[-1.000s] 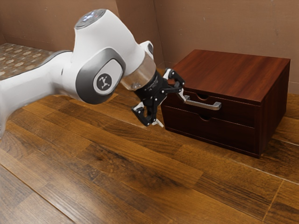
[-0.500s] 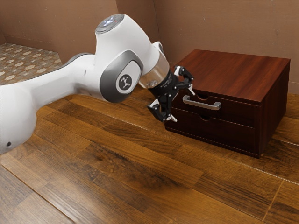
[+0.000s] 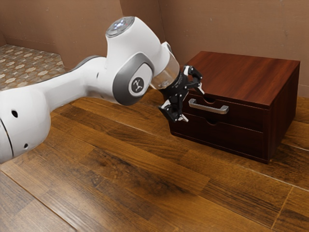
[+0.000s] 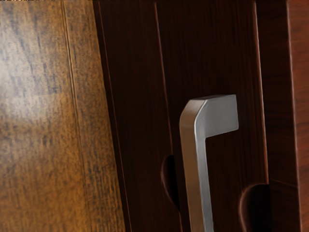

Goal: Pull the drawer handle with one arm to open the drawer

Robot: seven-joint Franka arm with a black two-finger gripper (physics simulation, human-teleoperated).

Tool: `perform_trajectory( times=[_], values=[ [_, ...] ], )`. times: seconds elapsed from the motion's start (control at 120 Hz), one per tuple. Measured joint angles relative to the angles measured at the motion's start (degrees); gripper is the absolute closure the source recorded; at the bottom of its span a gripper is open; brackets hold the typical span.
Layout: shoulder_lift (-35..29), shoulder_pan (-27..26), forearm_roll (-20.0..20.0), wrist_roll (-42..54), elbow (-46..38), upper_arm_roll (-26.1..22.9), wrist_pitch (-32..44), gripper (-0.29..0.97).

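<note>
my jaws stand apart, clamped on nothing, at the end of the handle (image 3: 210,107) toward the exterior view's left. the handle sits on the top drawer (image 3: 244,116) of the cabinet (image 3: 241,72), which looks shut.

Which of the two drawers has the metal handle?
The upper drawer: a silver bar handle sits on its front. The lower drawer shows only a small notch at its top edge, no handle.
</note>
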Motion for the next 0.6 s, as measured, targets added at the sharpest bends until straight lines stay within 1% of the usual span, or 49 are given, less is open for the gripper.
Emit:
perform_trajectory(
  times=[0.6],
  values=[
    [2.3,0.0,-0.1,-1.2,-0.3,-0.1,0.5,0.0]
  ],
)
